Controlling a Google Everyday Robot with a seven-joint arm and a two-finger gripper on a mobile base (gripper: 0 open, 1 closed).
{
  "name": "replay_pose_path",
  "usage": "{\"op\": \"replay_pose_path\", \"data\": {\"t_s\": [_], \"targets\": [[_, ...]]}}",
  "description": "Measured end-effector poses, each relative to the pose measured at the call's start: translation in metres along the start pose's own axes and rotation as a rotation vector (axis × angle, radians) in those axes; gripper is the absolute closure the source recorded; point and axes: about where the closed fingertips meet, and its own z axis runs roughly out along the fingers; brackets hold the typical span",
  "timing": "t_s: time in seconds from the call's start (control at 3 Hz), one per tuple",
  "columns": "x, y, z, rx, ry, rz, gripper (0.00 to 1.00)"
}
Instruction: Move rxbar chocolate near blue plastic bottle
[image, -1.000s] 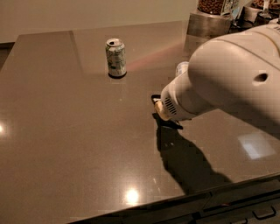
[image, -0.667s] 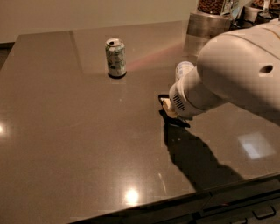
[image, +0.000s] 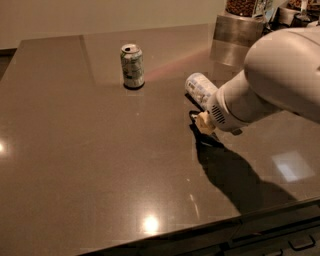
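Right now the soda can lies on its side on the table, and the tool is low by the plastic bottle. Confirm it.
Wrong: the camera view shows the soda can standing upright on the table. The tool is indeed low by the plastic bottle.

Hand (image: 204, 123) before bottle (image: 199, 88) (can (image: 132, 66) left)

The bulky white arm (image: 280, 75) reaches in from the right, sloping down leftward. Its gripper (image: 204, 123) sits low, just right of the view's centre.
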Motion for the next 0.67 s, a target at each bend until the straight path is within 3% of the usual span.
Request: {"op": "replay_pose_path", "data": {"t_s": [0.33,0.67], "targets": [[-0.001,0.001,-0.005,-0.027,-0.006,-0.006,0.13],[-0.005,0.003,-0.02,-0.043,-0.032,-0.01,0.0]]}}
